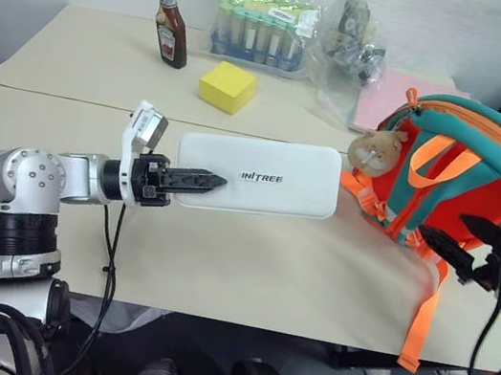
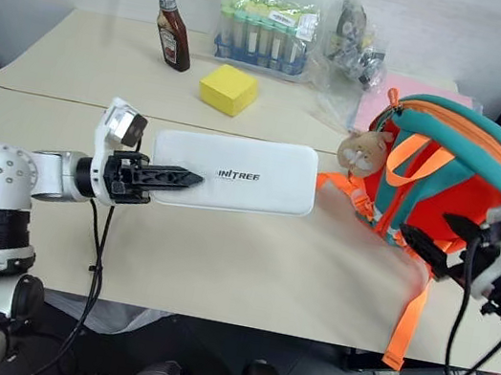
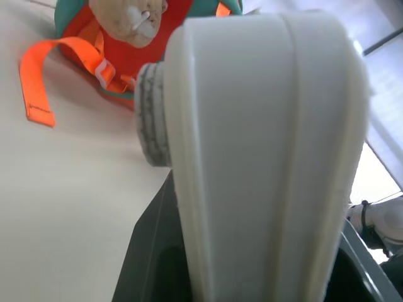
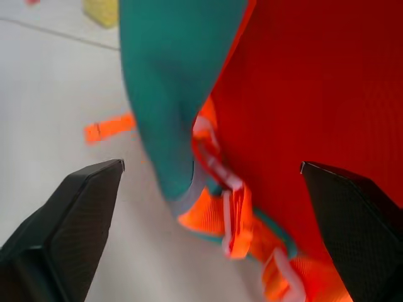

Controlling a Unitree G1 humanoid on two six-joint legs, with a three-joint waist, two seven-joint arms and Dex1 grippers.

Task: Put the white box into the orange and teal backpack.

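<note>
Where smooth plastic rounds, white box (image 1: 262, 177) lies flat.

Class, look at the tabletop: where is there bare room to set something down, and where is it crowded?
Bare: the near table below the held white box, and the far-left corner beside the ketchup bottle. Crowded: the far edge around the yellow block, tube rack and backpack.

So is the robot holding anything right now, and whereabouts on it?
Yes: the left gripper pinches the white box by one short end. The right gripper, open beside the backpack, holds nothing.

White box (image 1: 262, 177) (airborne) in left gripper (image 1: 195, 180)
</note>
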